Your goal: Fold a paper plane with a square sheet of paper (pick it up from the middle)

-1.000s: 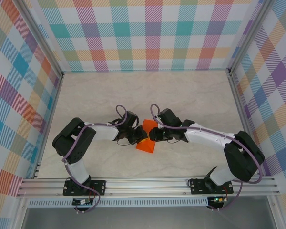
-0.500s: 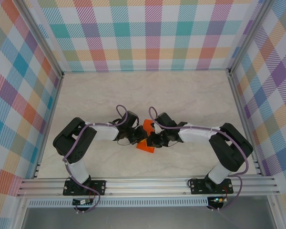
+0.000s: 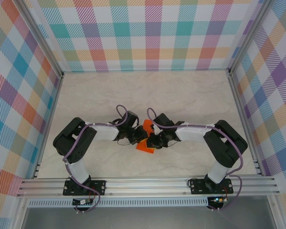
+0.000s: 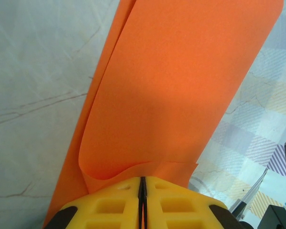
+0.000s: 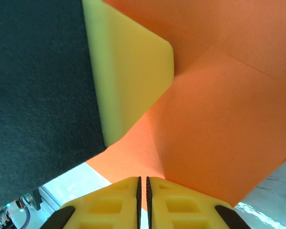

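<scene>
Overhead, two robot arms bend inward and meet at mid-bench, nearer the front rail than the back wall. Between them the square sheet of paper (image 3: 144,146), bright orange and folded narrower, lies on the bench (image 3: 190,95).

The left tool (image 3: 136,137) has its yellow fingers pressed together on the sheet's near edge. From its wrist camera, the left tool (image 4: 143,183) pinches a curled lip of the sheet (image 4: 171,86). The sheet's long left edge shows two layers slightly apart, and its far edge is straight.

The right tool (image 3: 153,140) is close beside it. Its wrist camera shows the right tool's fingers slightly apart over the sheet (image 5: 219,124), which has a crease across it.

Bare pale surface lies open behind both arms and to either side. Checked walls (image 3: 148,33) enclose the bench on three sides.
</scene>
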You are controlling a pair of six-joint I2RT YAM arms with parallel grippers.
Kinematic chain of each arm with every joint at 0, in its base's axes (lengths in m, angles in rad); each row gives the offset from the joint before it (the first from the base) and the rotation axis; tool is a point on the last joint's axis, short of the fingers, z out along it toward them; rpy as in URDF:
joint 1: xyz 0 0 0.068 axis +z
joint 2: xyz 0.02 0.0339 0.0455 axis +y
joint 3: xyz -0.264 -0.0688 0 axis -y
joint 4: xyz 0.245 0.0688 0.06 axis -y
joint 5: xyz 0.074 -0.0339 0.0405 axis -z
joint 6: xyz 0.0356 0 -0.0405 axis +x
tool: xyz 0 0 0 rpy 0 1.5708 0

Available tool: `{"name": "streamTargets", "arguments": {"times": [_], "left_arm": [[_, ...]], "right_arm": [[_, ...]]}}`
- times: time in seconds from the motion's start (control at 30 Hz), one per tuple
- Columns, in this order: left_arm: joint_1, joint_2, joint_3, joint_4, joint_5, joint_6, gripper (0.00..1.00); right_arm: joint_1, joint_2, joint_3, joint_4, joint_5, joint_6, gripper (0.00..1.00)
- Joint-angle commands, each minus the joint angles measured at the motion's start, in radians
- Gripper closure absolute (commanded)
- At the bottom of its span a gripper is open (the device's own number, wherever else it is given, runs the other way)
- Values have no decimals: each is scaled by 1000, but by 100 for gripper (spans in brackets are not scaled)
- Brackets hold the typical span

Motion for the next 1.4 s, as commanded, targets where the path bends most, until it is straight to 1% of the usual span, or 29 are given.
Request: {"name": "streamTargets", "arguments": {"times": [0.0,0.27,0.5,0.67,0.87,1.0,1.37], "left_arm": [[-17,53,-31,-57,-41,12,89],[-18,60,-41,-46,-49,7,90],[-18,67,-44,-43,-54,7,91],[-18,70,-44,-43,-56,6,91],[-18,66,-49,-44,-54,7,91],[-18,63,-51,-46,-54,7,91],[-18,63,-55,-44,-54,10,91]], "right_arm": [[-4,25,15,-41,7,-21,86],[-4,39,-22,-45,15,-20,86],[-4,41,-21,-111,65,-44,85],[-4,51,-17,-121,50,-39,86],[-4,-45,6,-110,-4,-31,85],[-4,-42,4,-79,-51,-22,85],[-4,8,-88,-79,-8,-17,86]]}}
